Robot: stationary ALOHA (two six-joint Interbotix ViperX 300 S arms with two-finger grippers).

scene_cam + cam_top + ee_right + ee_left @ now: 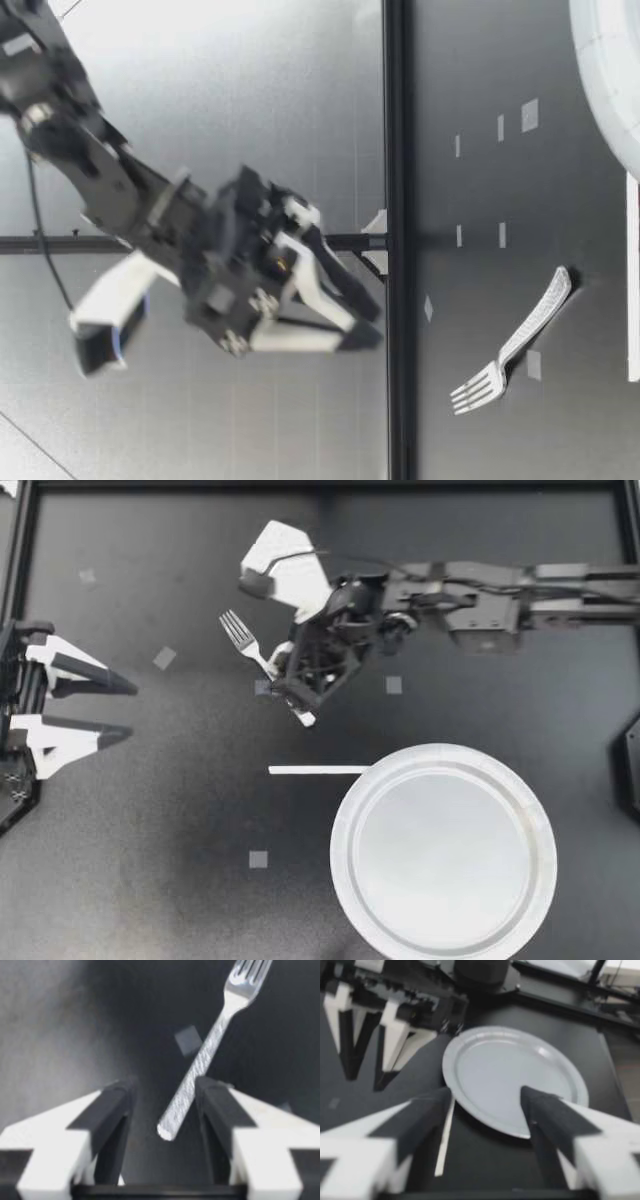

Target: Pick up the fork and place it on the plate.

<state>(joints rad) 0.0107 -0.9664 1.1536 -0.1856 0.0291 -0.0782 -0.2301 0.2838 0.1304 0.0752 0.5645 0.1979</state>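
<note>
My right gripper (pixel 292 702) hovered above black table (pixel 150 810), fingers apart, straddling handle of silver metal fork (pixel 248 645). Fork lay flat, ungripped, near round white paper plate (pixel 342 830). My left gripper (pixel 120 708) gaped wide, empty.

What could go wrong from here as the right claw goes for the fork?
The fork lies flat, slanted under my open right claw, only its handle end in line between the fingers, nearer one. Closing may nudge it aside or pinch just the tip, so it could swivel and catch the plate rim.
</note>
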